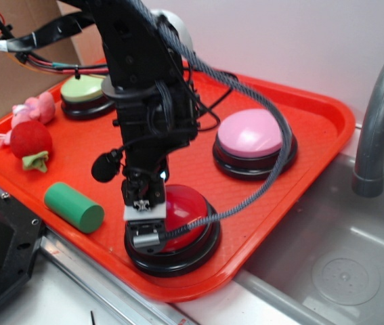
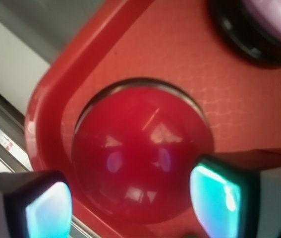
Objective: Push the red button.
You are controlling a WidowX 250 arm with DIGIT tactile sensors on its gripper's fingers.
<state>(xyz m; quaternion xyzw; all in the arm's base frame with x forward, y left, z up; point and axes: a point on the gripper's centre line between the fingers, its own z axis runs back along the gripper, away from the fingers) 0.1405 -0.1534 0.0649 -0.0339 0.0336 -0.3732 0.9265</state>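
The red button (image 1: 185, 206), a glossy red dome on a round black base, sits in the front corner of the orange tray (image 1: 307, 112). In the wrist view the dome (image 2: 140, 153) fills the middle. My gripper (image 1: 144, 223) is down at the dome's front-left side, over the black base. In the wrist view my gripper (image 2: 135, 203) is open, its two fingers wide apart on either side of the dome, holding nothing. I cannot tell whether it touches the dome.
On the tray: a pink-domed button (image 1: 249, 135) behind right, also in the wrist view (image 2: 274, 22), a pale green button (image 1: 83, 91) at the back left, a green cylinder (image 1: 74, 206), a red plush ball (image 1: 30, 140), a pink plush toy (image 1: 34, 108). A sink (image 1: 340, 264) and grey faucet (image 1: 381, 115) stand right.
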